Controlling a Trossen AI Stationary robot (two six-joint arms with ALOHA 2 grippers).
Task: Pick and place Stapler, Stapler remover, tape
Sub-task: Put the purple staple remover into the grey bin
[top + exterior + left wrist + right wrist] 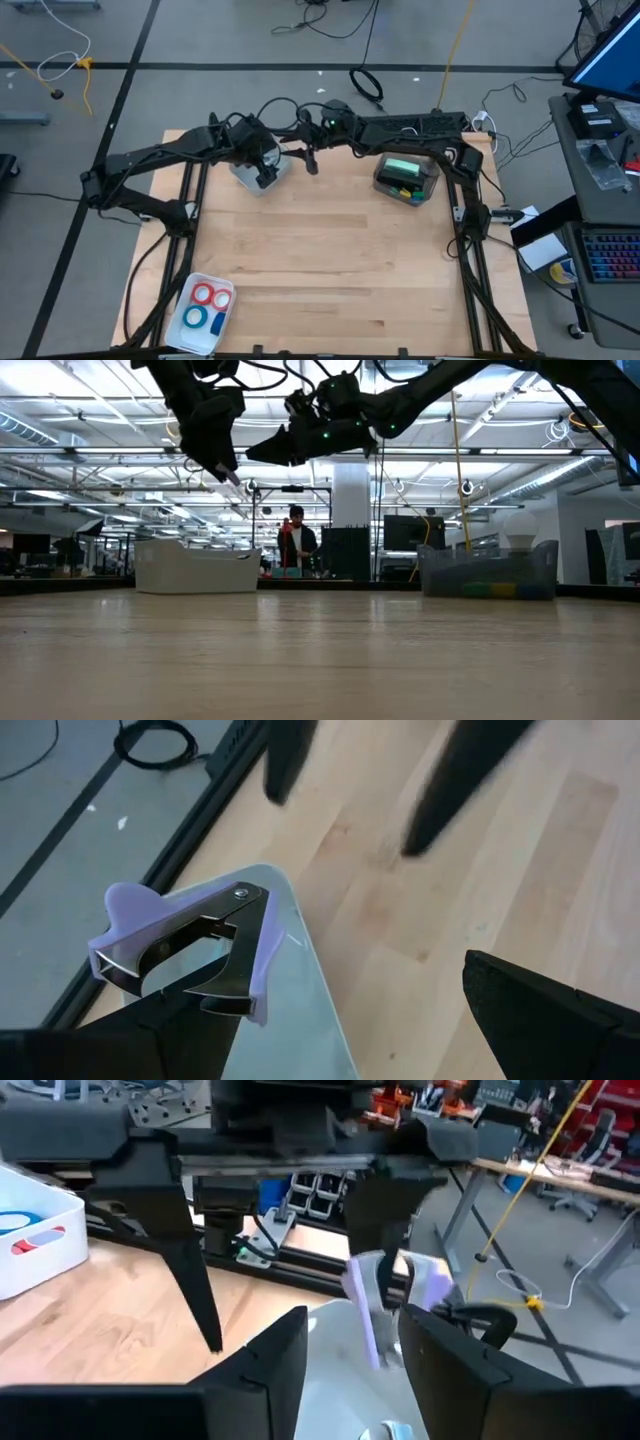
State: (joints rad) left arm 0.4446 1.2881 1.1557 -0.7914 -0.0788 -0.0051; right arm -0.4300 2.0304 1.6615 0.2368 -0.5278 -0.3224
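Above the pale bin point(252, 178) at the table's far left, the left gripper point(266, 172) hangs with its fingers spread wide and gripping nothing. The lilac staple remover point(190, 952) is in the air above that bin, caught on one of the left gripper's fingertips, while the right gripper point(308, 160) hovers close beside; whether its fingers pinch anything I cannot tell. Near the front left corner, a white tray point(186, 338) holds the tape point(207, 307) (red and blue rolls), and a clear bin point(407, 178) sits far right.
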